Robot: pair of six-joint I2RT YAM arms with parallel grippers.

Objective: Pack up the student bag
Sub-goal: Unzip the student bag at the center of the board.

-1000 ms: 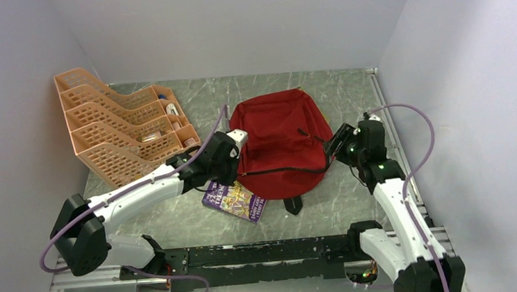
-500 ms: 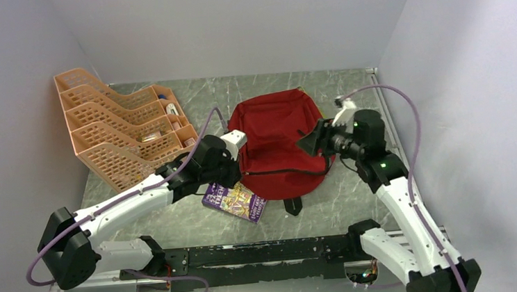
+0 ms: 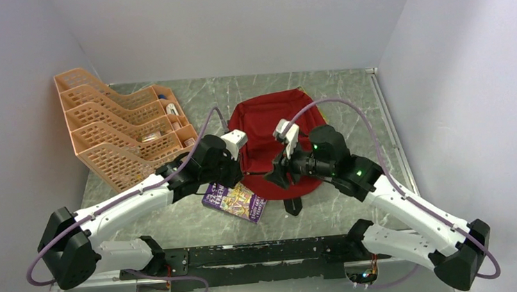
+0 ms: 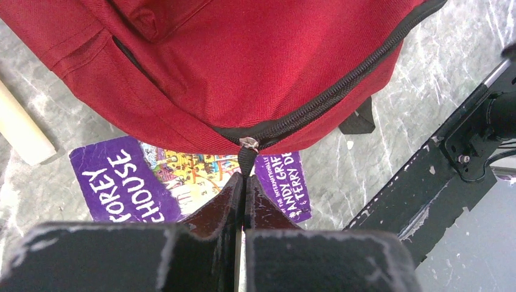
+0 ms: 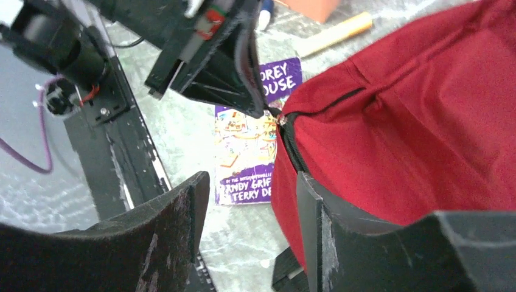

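The student bag (image 3: 262, 118) is a red backpack lying flat on the marble table, also seen in the left wrist view (image 4: 243, 61) and the right wrist view (image 5: 414, 134). Its black zipper (image 4: 328, 100) runs closed along the near edge. My left gripper (image 3: 233, 166) is shut on the black zipper pull (image 4: 246, 159) at the bag's front left corner. My right gripper (image 3: 276, 177) hangs open over the bag's front edge, both fingers above the red fabric, nothing between its fingers. A purple book (image 3: 236, 203) lies partly under the bag's front edge.
An orange tray rack (image 3: 115, 133) with small items stands at the back left. A cream stick (image 4: 21, 131) lies on the table beside the bag. A black strap (image 3: 293, 204) sticks out from the bag's front. The black rail (image 3: 264, 251) runs along the near edge.
My right arm has swung left from the bag's right side across it to the front middle, its jaws about as wide as before. The left gripper has shifted slightly, still holding the pull.
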